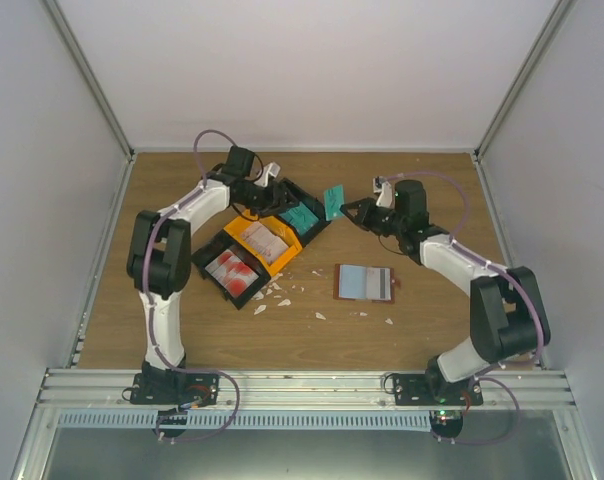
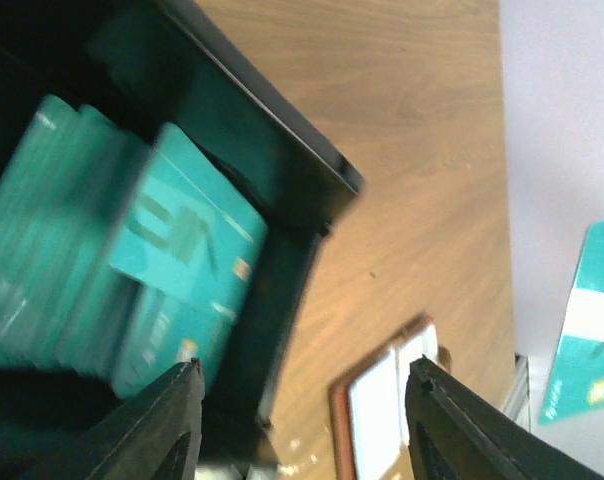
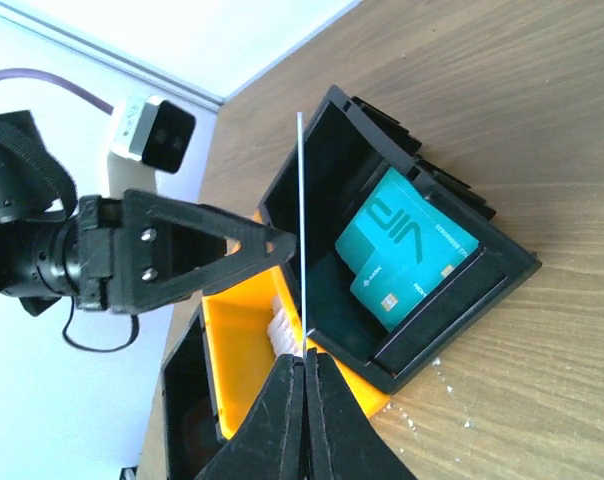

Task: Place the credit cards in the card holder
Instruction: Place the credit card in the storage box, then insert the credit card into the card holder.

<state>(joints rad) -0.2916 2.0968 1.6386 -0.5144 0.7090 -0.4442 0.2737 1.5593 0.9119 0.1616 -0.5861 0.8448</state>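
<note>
Your right gripper (image 3: 304,360) pinches one teal card (image 1: 334,202); your left gripper (image 2: 304,368), spread and empty, hovers over the tray's (image 2: 272,120) teal cards (image 2: 182,235).

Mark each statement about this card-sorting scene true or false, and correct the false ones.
1. The right tool is shut on a teal card, lifted off the table. True.
2. The card holder lies folded shut. False: it lies open on the table, with its light blue inside facing up.
3. The left tool is open, with nothing between its fingers, over the tray at the compartment that holds the stacked teal cards. True.
4. The red-and-white cards are in the card holder. False: they are in the tray's compartment nearest the arms' bases.
</note>
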